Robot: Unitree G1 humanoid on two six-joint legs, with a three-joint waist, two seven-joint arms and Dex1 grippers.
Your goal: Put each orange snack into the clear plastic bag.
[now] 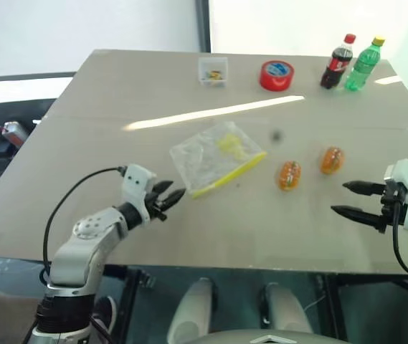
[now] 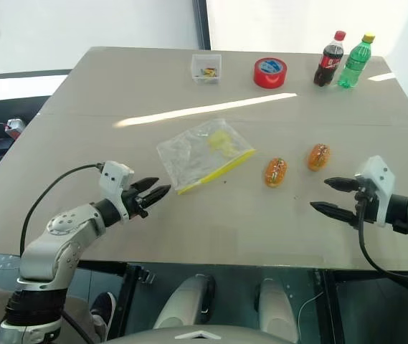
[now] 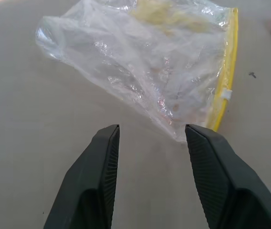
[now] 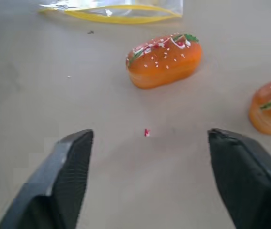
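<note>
The clear plastic bag [image 1: 214, 158] lies flat near the table's middle, its yellow strip [image 3: 226, 71] along the edge facing the snacks. Pale yellow items show through it. Two orange snacks rest on the table to its right, one [image 1: 289, 175] nearer the bag and one [image 1: 332, 160] farther right. My left gripper [image 1: 175, 192] sits just short of the bag's near left corner, open, with nothing between its fingers [image 3: 99, 176]. My right gripper [image 1: 340, 198] stands wide open, right of and nearer than the snacks, pointing at them [image 4: 164, 59] with bare table between.
Along the table's far edge stand a small clear box [image 1: 213, 72], a red tape roll [image 1: 276, 75], a cola bottle [image 1: 338, 63] and a green bottle [image 1: 363, 66]. The near table edge [image 1: 211, 259] runs just below both grippers.
</note>
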